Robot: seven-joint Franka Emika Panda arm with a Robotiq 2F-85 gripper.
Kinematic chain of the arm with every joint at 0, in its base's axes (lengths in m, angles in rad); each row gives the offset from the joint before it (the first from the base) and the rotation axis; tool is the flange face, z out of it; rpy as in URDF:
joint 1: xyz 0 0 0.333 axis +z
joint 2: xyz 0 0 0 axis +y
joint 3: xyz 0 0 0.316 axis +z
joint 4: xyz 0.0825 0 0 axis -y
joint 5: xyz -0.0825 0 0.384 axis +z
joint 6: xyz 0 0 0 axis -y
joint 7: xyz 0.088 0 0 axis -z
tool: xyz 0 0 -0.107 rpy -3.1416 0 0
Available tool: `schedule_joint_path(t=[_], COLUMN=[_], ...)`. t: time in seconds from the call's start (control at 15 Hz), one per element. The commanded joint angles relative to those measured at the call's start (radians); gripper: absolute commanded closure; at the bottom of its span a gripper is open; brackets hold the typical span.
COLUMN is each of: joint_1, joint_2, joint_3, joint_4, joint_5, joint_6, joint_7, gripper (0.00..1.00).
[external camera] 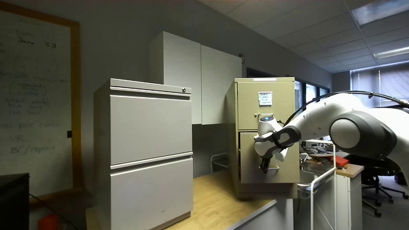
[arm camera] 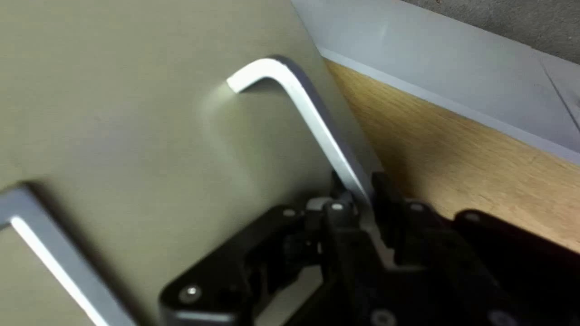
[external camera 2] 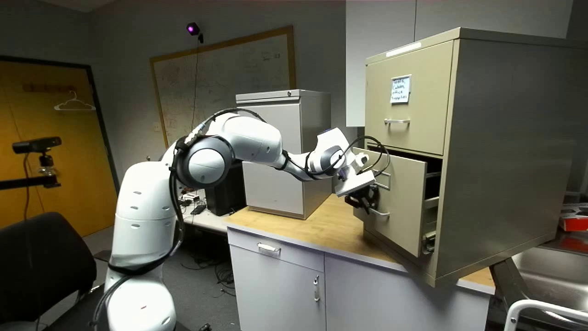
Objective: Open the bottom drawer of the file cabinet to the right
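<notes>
Low on the tall beige file cabinet [external camera 2: 500, 156], the bottom drawer [external camera 2: 406, 211] stands partway out, dark gap behind its front; upper drawer [external camera 2: 427, 101] looks flush. Claw [arm camera: 358, 185] is closed in tight on the lower drawer's handle [arm camera: 315, 120], one finger each side of the bar, next to no slack visible in the wrist view; grip force can't be told. Likely mid-pull, task probably part done.

Risks, all judged. Slip first: bar looks smooth and, in an exterior view, the claw sits off-centre towards one end, so a slanted pull could slide the fingers off. Same off-centre load could skew the drawer and make it bind. Cabinet rests on the worktop [external camera 2: 317, 230] with a lower front corner that seems to overhang the edge; a hard tug, or pulling past the drawer's stop, could drag or tip the whole thing forward. Metal frame [arm camera: 61, 258] on the same drawer front sits near the claw; a wrist twist might knock it. Letting go early would leave the drawer only partly out.
</notes>
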Motion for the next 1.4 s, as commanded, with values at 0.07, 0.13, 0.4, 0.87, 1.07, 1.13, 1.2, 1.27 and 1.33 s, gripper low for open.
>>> schedule_joint_path(t=[0.07,0.13,0.4,0.87,1.07,1.13,1.2,1.27,1.33], joint_1=[0.052,0.055,0.069,0.095,0.108,0.111,0.116,0.12,0.125], joint_2=[-0.124,-0.142,-0.21,-0.336,-0.397,-0.419,-0.442,-0.464,-0.489], joint_3=[0.046,0.045,0.041,0.033,0.034,0.034,0.035,0.036,0.037], joint_4=[-0.194,-0.216,-0.3,-0.456,-0.528,-0.556,-0.582,-0.607,-0.635], joint_5=[0.045,0.04,0.021,-0.051,-0.092,-0.107,-0.12,-0.135,-0.151], joint_6=[-0.056,-0.052,-0.034,-0.019,-0.021,-0.019,-0.02,-0.021,-0.022], joint_7=[-0.022,-0.025,-0.031,-0.013,0.002,0.006,0.008,0.01,0.01], gripper=[0.95,0.95,0.95,0.95,0.95,0.95,0.95,0.95,0.95])
